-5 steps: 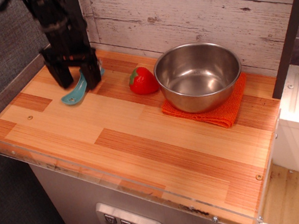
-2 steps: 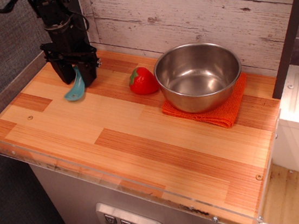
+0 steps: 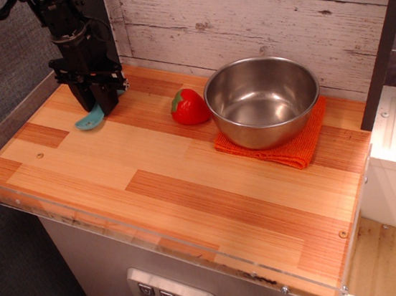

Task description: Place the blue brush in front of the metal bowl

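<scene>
The gripper [image 3: 97, 102] is now sitting lower over the blue brush [image 3: 90, 120] than it was a moment ago, and much less of the brush is showing: only the rounded teal end is peeking out below the fingers [image 3: 85, 98], where before a longer stretch of handle was hanging clear. The fingers are standing narrow around the brush and seem to be pinching it, though the contact itself is hidden behind the dark fingers, so I am calling that a likely hold, not a sure one. Whether the brush tip is touching the wooden surface [image 3: 188, 185] or hanging just above it, I cannot tell.

As for progress, we are looking at the early part of the job. The brush is sitting at the far left corner, well apart from the metal bowl [image 3: 263, 99], which is resting on an orange cloth [image 3: 285, 148] at the right, with a red strawberry toy [image 3: 189, 107] just beside it. The whole carry across and the set-down on the open wood in front of the bowl are still waiting.
</scene>
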`<state>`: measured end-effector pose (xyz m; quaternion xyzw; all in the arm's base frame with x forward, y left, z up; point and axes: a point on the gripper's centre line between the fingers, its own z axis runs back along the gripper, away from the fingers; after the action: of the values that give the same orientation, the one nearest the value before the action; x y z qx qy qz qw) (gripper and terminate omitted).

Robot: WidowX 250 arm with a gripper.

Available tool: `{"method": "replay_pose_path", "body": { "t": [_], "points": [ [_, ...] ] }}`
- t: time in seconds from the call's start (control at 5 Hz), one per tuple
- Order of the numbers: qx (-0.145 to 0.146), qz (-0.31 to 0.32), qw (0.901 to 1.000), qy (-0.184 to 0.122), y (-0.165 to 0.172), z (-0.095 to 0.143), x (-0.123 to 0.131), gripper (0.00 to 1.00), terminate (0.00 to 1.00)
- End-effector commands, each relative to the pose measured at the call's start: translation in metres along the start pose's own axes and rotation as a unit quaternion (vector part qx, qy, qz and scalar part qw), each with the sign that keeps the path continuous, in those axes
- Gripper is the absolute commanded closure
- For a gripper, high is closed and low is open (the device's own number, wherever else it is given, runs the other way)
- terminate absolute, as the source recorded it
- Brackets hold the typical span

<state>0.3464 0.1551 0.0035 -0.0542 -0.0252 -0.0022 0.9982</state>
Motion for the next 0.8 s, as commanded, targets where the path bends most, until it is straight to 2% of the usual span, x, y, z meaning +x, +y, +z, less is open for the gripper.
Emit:
{"method": "replay_pose_path", "body": {
  "t": [0.0,0.2,0.4,0.6],
  "points": [
    [-0.037,0.059,0.9925,-0.101,-0.030,0.076,-0.026,1.00,0.00],
    [-0.047,0.037,0.9913,-0.117,-0.068,0.115,-0.046,1.00,0.00],
    [-0.068,-0.005,0.9946,-0.078,-0.113,0.098,-0.062,1.00,0.00],
    [-0.060,-0.024,0.9964,-0.056,-0.159,0.065,-0.076,1.00,0.00]
  ]
}}
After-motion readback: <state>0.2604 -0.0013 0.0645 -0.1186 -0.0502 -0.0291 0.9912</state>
